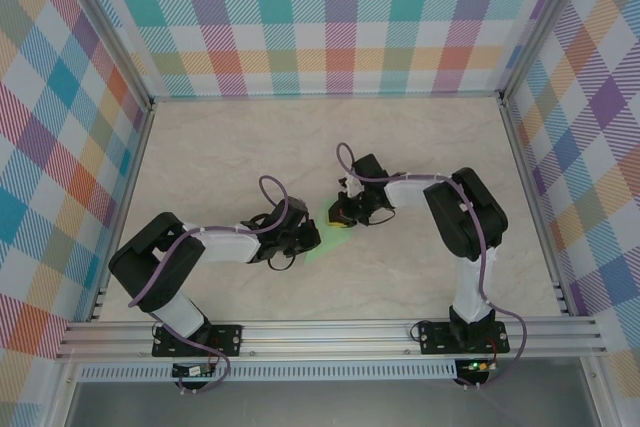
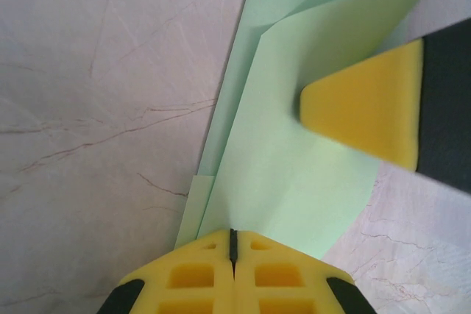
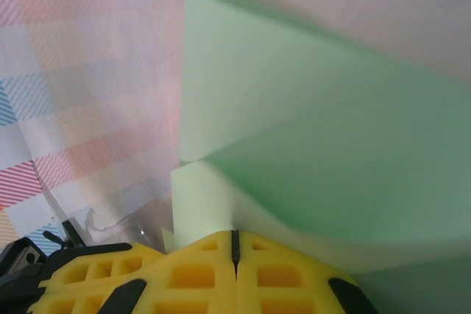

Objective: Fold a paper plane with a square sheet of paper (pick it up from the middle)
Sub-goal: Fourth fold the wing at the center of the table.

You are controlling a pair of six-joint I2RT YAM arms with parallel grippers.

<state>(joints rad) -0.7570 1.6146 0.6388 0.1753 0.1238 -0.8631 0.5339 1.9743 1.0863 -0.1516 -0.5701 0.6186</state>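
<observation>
— What's nearest us?

— The metal rail (image 1: 330,332) along the near edge, with both bases bolted to it. The left arm (image 1: 160,267) bends in from the left and the right arm (image 1: 465,217) from the right, and they meet near the middle of the table (image 1: 400,137).

— And the hands?

— The left gripper (image 1: 300,237) is clenched. From its own camera the yellow fingertips (image 2: 206,277) sit pressed together on top of the paper plane (image 2: 294,167). The right gripper (image 1: 340,215) is clamped too, just beyond and to the right. Its wrist view has the fingers (image 3: 184,277) closed tight, on top of a folded flap of the green paper.

— So where's the plane?

— Between the two grippers, mid-table, partly creased, with one flap curling up off the marble top. The rest lies low beside the left fingers.

— Is anything boxing it in?

— Plaid walls (image 1: 340,17) stand on the left, right and far sides, with aluminium posts at the corners. They enclose the arms and the paper. There's open tabletop all round, widest toward the back wall.
</observation>
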